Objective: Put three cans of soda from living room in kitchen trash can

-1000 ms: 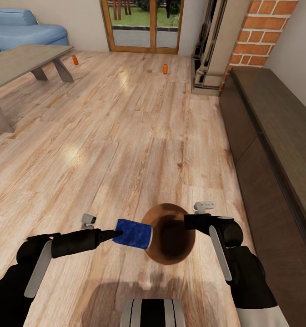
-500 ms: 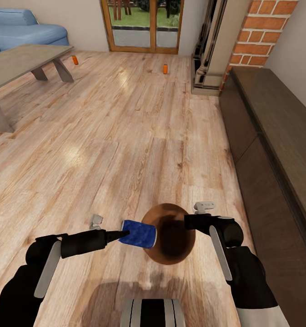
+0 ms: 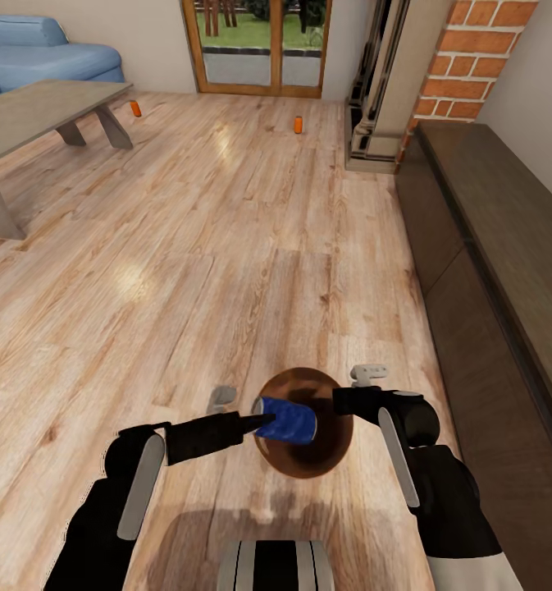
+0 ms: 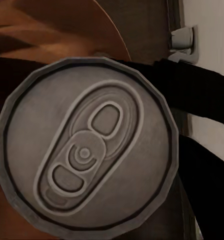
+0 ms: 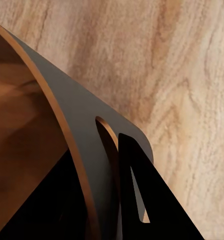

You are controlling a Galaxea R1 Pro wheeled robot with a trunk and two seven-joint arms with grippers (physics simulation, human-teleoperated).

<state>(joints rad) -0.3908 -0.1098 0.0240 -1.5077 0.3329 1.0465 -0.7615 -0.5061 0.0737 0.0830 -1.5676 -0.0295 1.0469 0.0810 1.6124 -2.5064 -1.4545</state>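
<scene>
Two grippers met at the bin (image 3: 308, 460): the left gripper (image 3: 259, 420) was clamped on a blue can (image 3: 289, 419) lying over the bin's mouth, the right gripper (image 3: 341, 402) pinched its rim. Two orange cans (image 3: 298, 124) (image 3: 134, 107) stood on the far floor (image 3: 226, 246), one beside the coffee table (image 3: 38, 115).

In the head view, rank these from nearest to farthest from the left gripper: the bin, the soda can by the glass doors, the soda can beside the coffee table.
1. The bin, right beside the left gripper.
2. The soda can by the glass doors, far ahead.
3. The soda can beside the coffee table, far ahead, left; roughly as far, too close to call.
</scene>
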